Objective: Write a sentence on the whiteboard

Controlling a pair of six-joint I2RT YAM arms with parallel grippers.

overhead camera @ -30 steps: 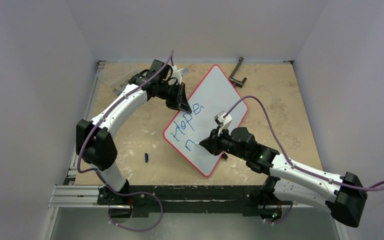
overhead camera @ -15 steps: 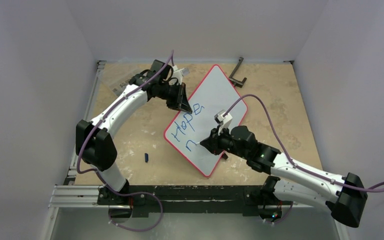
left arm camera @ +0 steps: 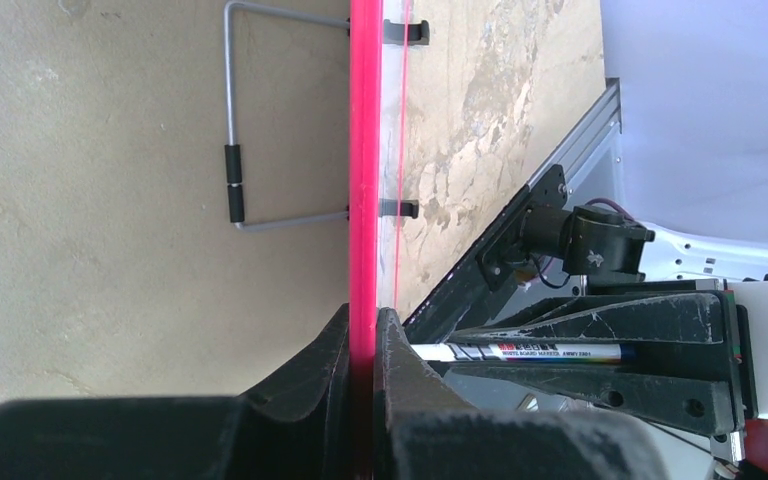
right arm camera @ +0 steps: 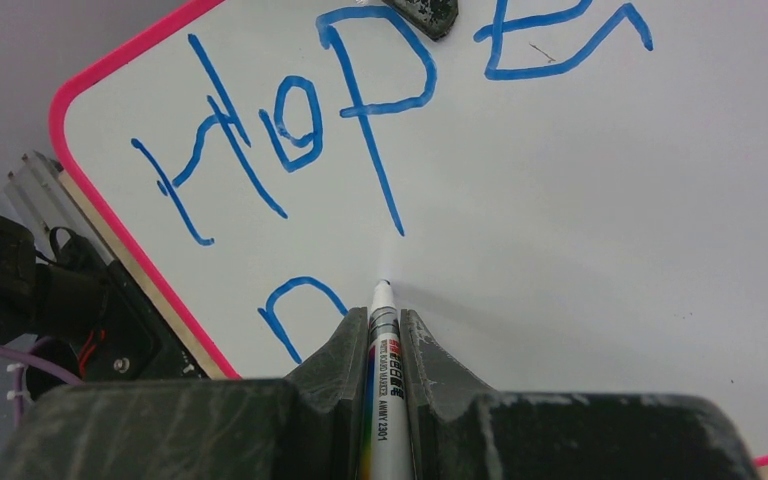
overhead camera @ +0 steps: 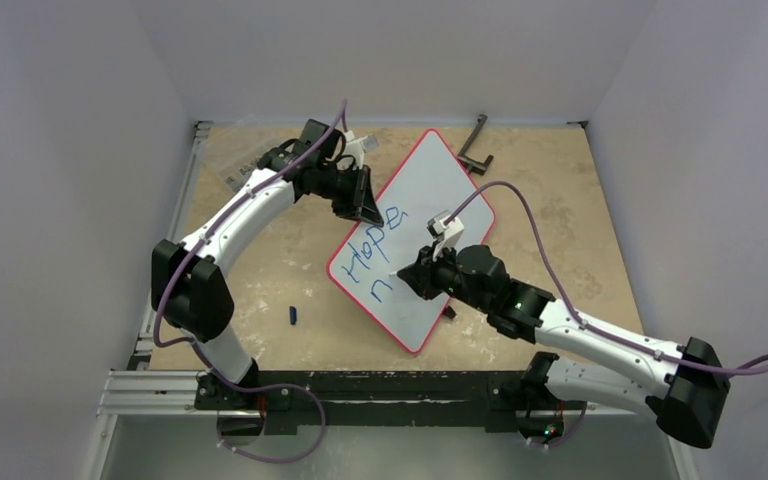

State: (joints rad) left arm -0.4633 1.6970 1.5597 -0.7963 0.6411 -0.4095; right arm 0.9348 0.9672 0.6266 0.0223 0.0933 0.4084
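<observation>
My left gripper point(left arm camera: 362, 335) is pressed together on the red rim of the whiteboard point(overhead camera: 432, 185), which sits turned corner-first between the arms. My right gripper point(right arm camera: 385, 320) pinches a marker point(right arm camera: 384, 350) lengthwise between its fingers. The sentence point(right arm camera: 368, 150) reads "Hope" in blue with a lone "n" begun on the line below (most of it unwritten, I judge). The marker points tip-first at the board just beside that "n", under the tail of the "p". Whether it touches I cannot tell; blank white for the next letter lies just past the tip, so the right arm is the nearer.
</observation>
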